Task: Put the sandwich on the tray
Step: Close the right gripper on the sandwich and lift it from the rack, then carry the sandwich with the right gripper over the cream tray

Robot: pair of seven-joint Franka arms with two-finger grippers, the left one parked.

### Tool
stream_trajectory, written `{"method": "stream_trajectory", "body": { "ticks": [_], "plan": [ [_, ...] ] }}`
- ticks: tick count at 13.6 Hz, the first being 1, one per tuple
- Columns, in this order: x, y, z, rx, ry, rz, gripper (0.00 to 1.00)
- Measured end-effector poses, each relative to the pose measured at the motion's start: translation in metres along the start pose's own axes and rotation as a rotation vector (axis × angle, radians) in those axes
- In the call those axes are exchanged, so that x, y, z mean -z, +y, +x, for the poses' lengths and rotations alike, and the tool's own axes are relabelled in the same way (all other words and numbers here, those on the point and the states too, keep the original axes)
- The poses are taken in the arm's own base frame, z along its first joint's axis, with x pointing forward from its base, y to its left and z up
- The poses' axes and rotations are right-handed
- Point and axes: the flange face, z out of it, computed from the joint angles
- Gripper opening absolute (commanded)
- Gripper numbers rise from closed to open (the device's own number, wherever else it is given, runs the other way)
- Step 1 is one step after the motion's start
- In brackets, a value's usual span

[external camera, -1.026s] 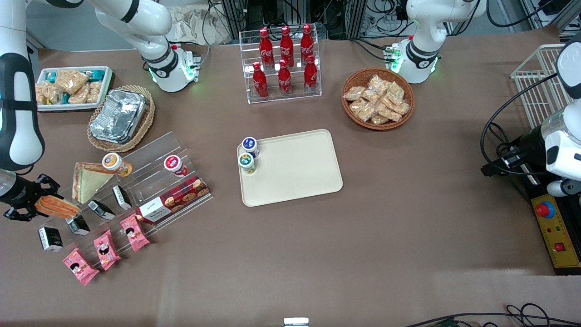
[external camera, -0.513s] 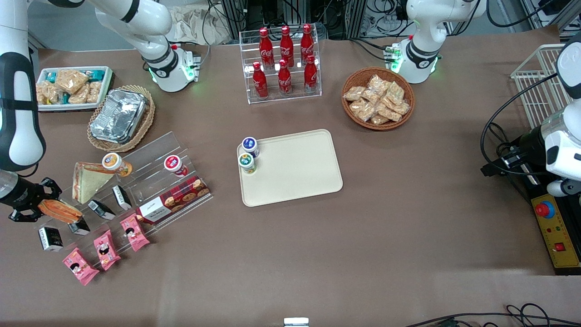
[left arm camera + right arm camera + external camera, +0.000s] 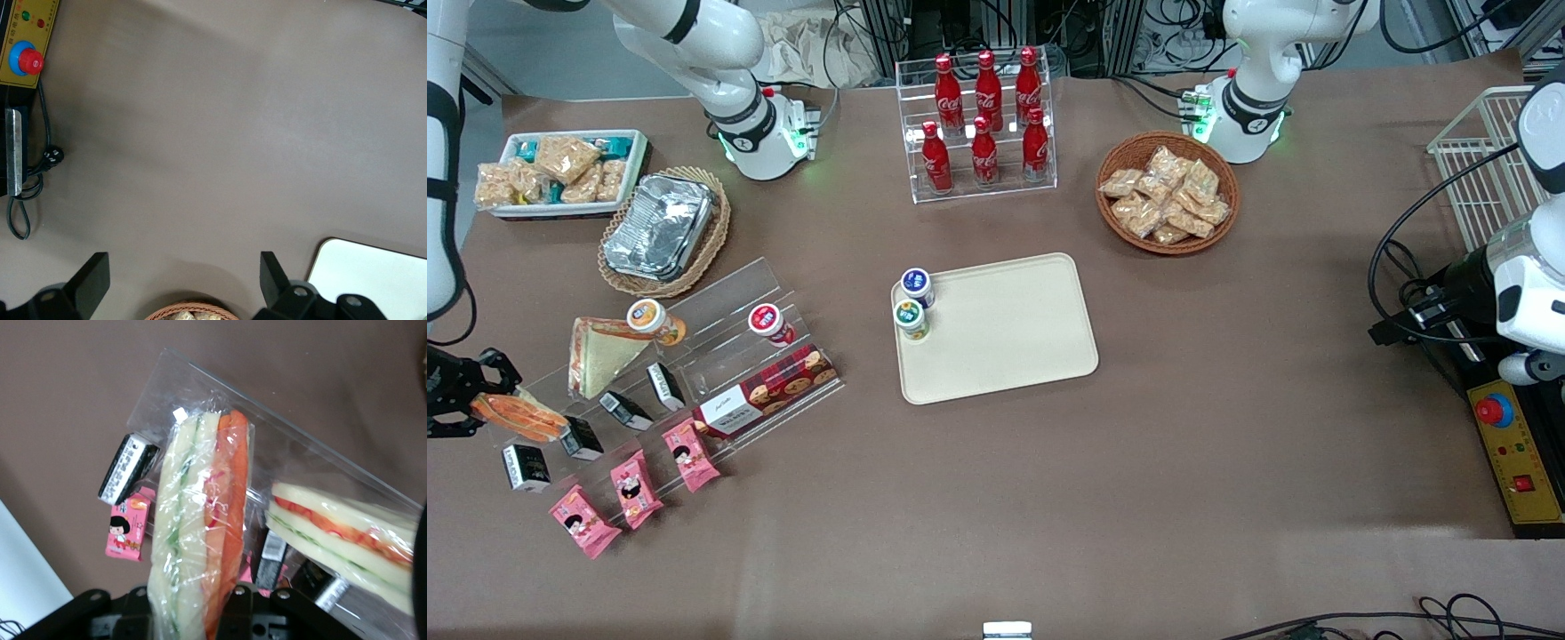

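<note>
My right gripper point(image 3: 467, 402) is at the working arm's end of the table, beside the clear stepped stand point(image 3: 720, 351). It is shut on the sandwich point(image 3: 514, 416), a clear-wrapped wedge with orange-red and pale green layers. The right wrist view shows the sandwich point(image 3: 200, 513) standing up between the gripper's point(image 3: 190, 613) black fingers point(image 3: 237, 608), held above the stand. The cream-beige tray point(image 3: 1014, 333) lies flat at the table's middle, well apart from the gripper. Its corner also shows in the left wrist view point(image 3: 373, 270).
A larger triangular sandwich point(image 3: 600, 356) point(image 3: 340, 533) lies on the stand with cups, black packets and a cookie box point(image 3: 769, 391). Pink packets point(image 3: 631, 487) lie nearer the camera. Two cups point(image 3: 911, 318) stand on the tray's corner. A foil-container basket point(image 3: 660, 229) and a white snack tray point(image 3: 560, 169) are farther back.
My gripper has closed on the sandwich at the stand's end and is a little higher. Nothing else moved.
</note>
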Motion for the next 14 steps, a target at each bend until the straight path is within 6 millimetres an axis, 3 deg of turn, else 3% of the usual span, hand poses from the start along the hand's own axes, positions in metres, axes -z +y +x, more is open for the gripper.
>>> {"method": "stream_trajectory", "body": {
  "ticks": [3,5,9,14],
  "plan": [
    [0.031,-0.003,-0.010,0.016,-0.014,-0.032,0.00],
    [0.054,-0.005,-0.027,0.044,-0.027,-0.030,0.00],
    [0.076,0.008,-0.093,0.149,-0.048,-0.036,0.00],
    [0.089,0.045,-0.193,0.246,-0.073,-0.033,0.00]
  ]
}}
